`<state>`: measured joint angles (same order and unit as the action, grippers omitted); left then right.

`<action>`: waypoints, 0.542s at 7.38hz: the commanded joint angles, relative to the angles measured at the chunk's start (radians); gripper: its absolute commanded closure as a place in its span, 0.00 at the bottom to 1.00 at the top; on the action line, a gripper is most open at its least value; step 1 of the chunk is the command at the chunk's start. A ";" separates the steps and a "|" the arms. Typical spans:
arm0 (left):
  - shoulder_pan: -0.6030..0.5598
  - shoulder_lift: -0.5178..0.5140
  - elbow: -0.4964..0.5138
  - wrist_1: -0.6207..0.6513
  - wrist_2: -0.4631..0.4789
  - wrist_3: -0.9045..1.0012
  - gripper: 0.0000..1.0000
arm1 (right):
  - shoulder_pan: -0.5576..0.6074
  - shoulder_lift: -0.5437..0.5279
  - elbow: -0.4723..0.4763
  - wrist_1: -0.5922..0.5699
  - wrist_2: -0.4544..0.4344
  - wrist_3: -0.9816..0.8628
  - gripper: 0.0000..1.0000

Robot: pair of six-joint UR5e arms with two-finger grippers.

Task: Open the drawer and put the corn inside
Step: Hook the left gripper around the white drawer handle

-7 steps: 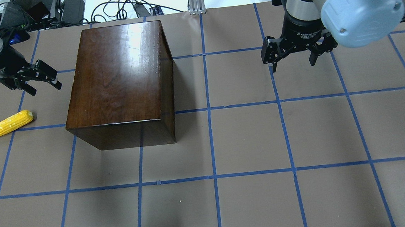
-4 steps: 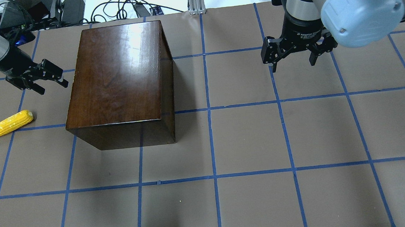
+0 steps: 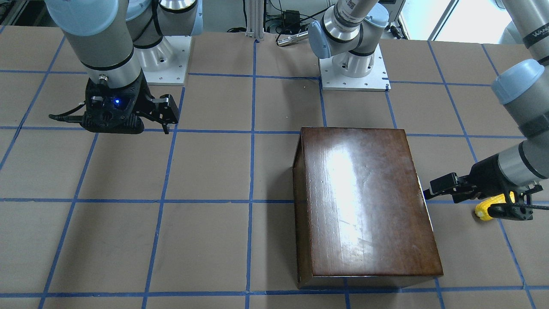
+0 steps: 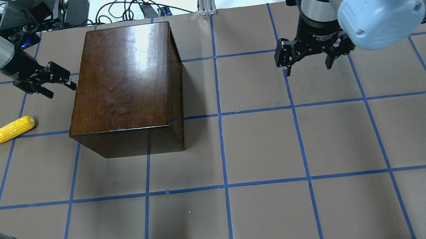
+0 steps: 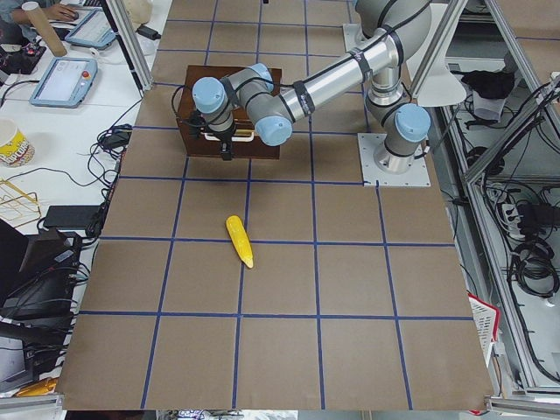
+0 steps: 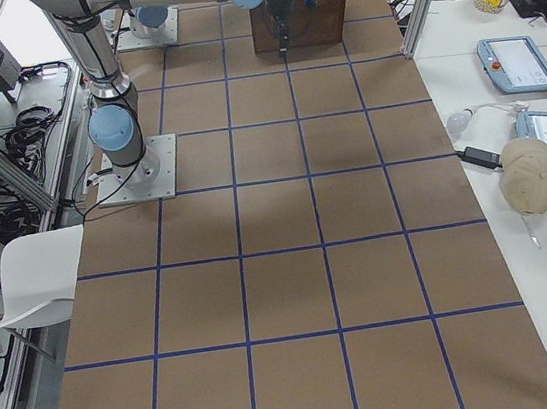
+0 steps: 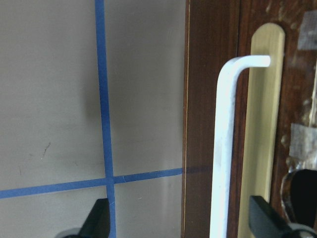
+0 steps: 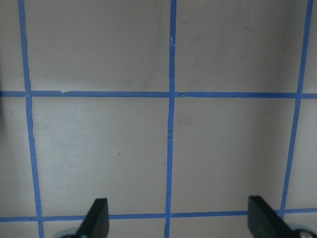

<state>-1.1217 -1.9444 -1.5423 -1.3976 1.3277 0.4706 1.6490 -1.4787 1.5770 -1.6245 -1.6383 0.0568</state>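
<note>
The dark-brown wooden box point(image 4: 127, 76) stands at the table's back left; it also shows in the front view point(image 3: 364, 201). Its drawer is shut; the left wrist view shows the drawer front point(image 7: 208, 99) with a white bar handle point(image 7: 223, 148). My left gripper point(image 4: 61, 89) is open, close to the box's left face, its fingertips point(image 7: 99, 223) straddling the handle without touching it. The yellow corn point(image 4: 8, 131) lies on the table, nearer than the left gripper and left of the box. My right gripper point(image 4: 308, 66) is open and empty over bare table at the back right.
The table is brown paper with a blue tape grid point(image 4: 220, 115). Cables and gear point(image 4: 59, 10) lie beyond the back edge. The arms' bases point(image 3: 354, 73) are bolted at the robot's side. The right wrist view shows only table point(image 8: 168, 139).
My left gripper has moved right, from over the table towards the box's left face, staying open. The right arm, the box and the corn have not moved.
</note>
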 commanded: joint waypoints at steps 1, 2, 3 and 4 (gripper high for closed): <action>0.000 -0.008 -0.001 0.002 -0.011 0.010 0.00 | 0.000 0.000 0.000 0.000 0.000 0.000 0.00; 0.000 -0.014 -0.004 0.002 -0.033 0.011 0.00 | 0.000 0.000 0.000 -0.002 0.000 0.000 0.00; 0.000 -0.019 -0.004 0.002 -0.035 0.013 0.00 | 0.000 0.000 0.000 0.000 0.000 0.000 0.00; 0.000 -0.021 -0.004 0.002 -0.035 0.014 0.00 | 0.000 0.000 0.000 0.000 0.000 0.000 0.00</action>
<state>-1.1213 -1.9613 -1.5456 -1.3960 1.2969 0.4826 1.6490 -1.4788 1.5769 -1.6249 -1.6383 0.0567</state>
